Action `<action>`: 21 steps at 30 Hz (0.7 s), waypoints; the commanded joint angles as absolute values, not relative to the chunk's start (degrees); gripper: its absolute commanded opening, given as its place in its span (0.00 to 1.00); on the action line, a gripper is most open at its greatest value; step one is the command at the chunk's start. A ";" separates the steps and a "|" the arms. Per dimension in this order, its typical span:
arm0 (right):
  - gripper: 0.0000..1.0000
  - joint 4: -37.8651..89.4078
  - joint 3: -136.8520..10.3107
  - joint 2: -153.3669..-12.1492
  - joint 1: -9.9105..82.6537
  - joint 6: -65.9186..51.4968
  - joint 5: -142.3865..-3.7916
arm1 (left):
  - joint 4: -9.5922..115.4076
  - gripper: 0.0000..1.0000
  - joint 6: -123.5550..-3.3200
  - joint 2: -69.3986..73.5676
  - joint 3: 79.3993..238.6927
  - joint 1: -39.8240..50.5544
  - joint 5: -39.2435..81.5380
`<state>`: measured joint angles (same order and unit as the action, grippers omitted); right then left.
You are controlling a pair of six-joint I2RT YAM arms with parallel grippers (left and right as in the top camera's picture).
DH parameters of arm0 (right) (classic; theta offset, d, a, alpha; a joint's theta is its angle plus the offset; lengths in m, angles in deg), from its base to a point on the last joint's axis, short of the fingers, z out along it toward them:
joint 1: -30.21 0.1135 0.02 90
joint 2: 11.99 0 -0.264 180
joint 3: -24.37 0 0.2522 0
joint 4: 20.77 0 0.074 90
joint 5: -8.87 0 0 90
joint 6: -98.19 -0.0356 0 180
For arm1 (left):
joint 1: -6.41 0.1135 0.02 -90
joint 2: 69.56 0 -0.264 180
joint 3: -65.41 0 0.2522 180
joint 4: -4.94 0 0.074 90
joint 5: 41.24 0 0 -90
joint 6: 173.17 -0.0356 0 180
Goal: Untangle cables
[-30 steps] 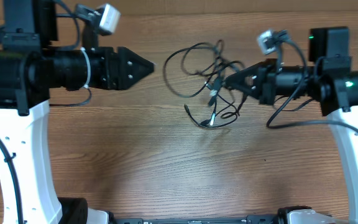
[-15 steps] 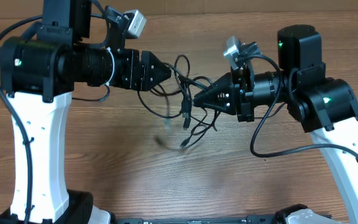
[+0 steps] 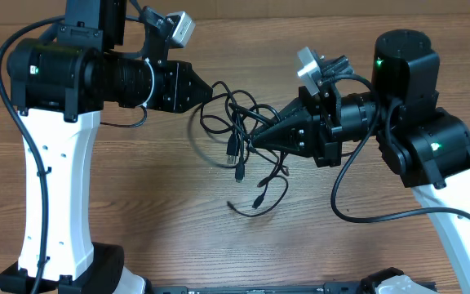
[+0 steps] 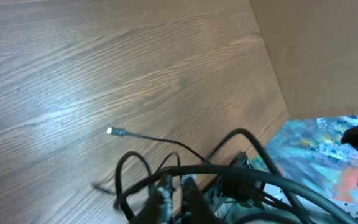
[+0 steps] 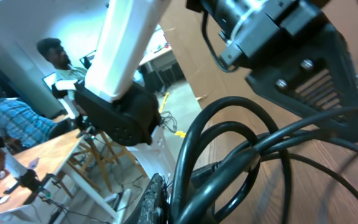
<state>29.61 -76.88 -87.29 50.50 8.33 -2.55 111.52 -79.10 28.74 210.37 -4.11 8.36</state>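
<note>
Two grippers: left gripper (image 3: 210, 85) and right gripper (image 3: 254, 142) point at each other above the table (image 3: 161, 220), near one another, with the cables (image 3: 237, 121) bunched between them.
Left fingers: closed tight on a strand at the tangle's upper left.
Right fingers: pinched shut on the tangle's right side.
Cables' position: lifted off the wood; loops hang below both tips, plug ends (image 3: 239, 173) dangling lowest.
Hard to make out: loops at the left are blurred overhead; each wrist view cuts off its own fingertips at the bottom edge.
Left wrist only: silver-tipped plug (image 4: 110, 130) on a straight strand, seen against the wood.
Right wrist only: loops fill the lens, the left gripper's black body close behind them.
</note>
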 commanded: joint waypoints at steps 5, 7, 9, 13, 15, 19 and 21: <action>0.04 23.44 -77.66 -85.81 50.79 0.59 0.19 | 111.41 0.20 -80.91 29.57 211.26 -4.22 8.78; 0.04 21.39 -77.66 -85.81 50.79 -1.72 0.19 | 111.43 0.09 -81.52 29.57 211.26 -4.22 8.78; 0.04 19.05 -77.66 -85.79 50.79 -4.19 0.21 | 111.43 0.04 -81.52 29.57 211.26 -4.22 8.95; 0.04 15.27 -77.66 -85.59 50.79 -8.04 0.27 | 111.41 0.07 -81.50 29.66 211.26 -4.22 8.93; 0.04 13.56 -77.66 -85.59 50.79 -9.75 1.17 | 111.39 0.20 -81.52 29.77 211.26 -4.24 8.93; 0.04 13.17 -77.66 -85.59 50.79 -10.60 2.11 | 111.21 0.41 -83.27 29.96 211.26 -4.26 8.69; 0.04 13.17 -77.66 -85.61 50.79 -11.69 2.13 | 111.21 0.45 -85.66 30.07 211.26 -4.55 8.71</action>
<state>13.63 -76.88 -87.21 50.50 -9.31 0.82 111.41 -81.87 29.15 210.37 -4.11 8.95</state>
